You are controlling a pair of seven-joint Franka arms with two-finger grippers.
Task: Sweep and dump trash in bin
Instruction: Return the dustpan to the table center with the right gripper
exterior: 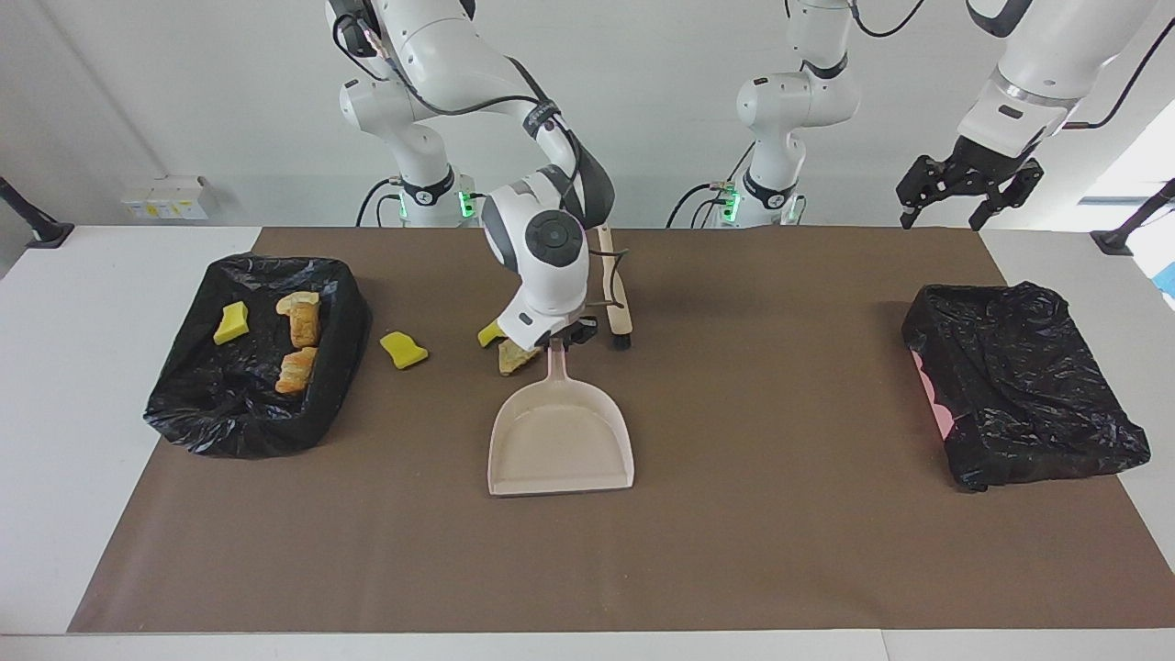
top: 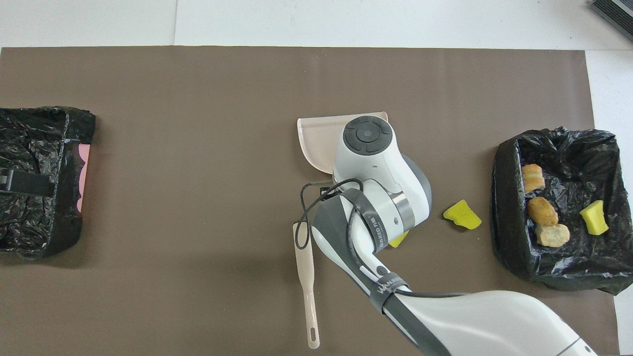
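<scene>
The right gripper (exterior: 557,341) is clamped on the handle of the dustpan (exterior: 562,441). The risk: its open mouth faces away from the loose trash (exterior: 404,350), so pieces may get pushed aside, not scooped. Two more pieces seem to lie just beside that gripper. The left gripper (exterior: 966,188) waits, fingers apart, over the table edge near the lined bin (exterior: 1019,386).

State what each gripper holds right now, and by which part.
The right gripper is shut on the beige dustpan, gripping the top end of its handle. The left gripper hangs open in the air, holding nothing.
</scene>
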